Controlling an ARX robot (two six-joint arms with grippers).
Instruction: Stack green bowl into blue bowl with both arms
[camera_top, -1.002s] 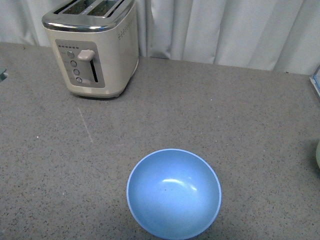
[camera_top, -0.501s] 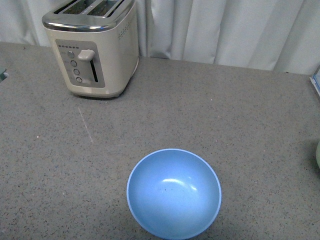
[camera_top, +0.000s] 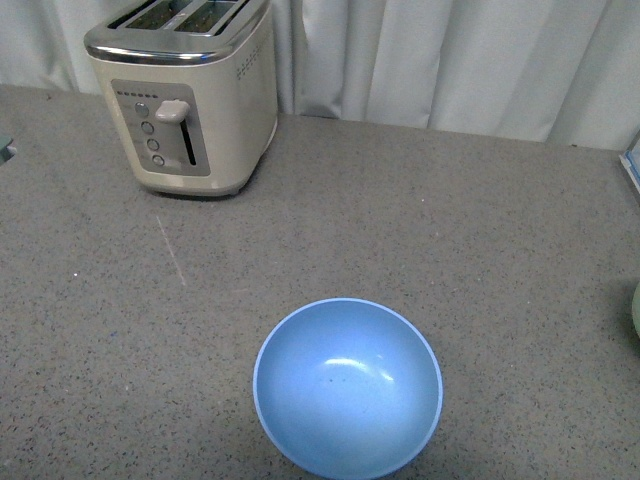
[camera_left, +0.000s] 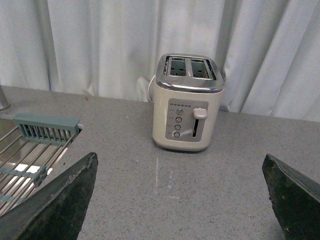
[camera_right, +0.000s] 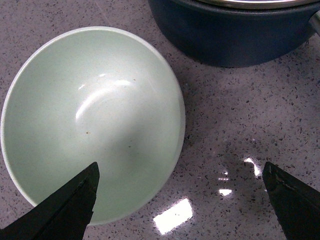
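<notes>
The blue bowl (camera_top: 348, 387) stands upright and empty on the grey counter, near the front edge of the front view. Only a sliver of the green bowl (camera_top: 636, 308) shows at that view's right edge. In the right wrist view the green bowl (camera_right: 92, 122) sits upright on the counter, and my right gripper (camera_right: 182, 200) hangs open above it, one finger over the bowl's inside and the other over bare counter. My left gripper (camera_left: 182, 200) is open above bare counter, nothing between its fingers. Neither arm shows in the front view.
A cream toaster (camera_top: 185, 90) stands at the back left before white curtains; the toaster (camera_left: 187, 102) also faces the left wrist. A wire dish rack (camera_left: 30, 150) lies beside it. A dark blue pot (camera_right: 235, 27) stands close by the green bowl.
</notes>
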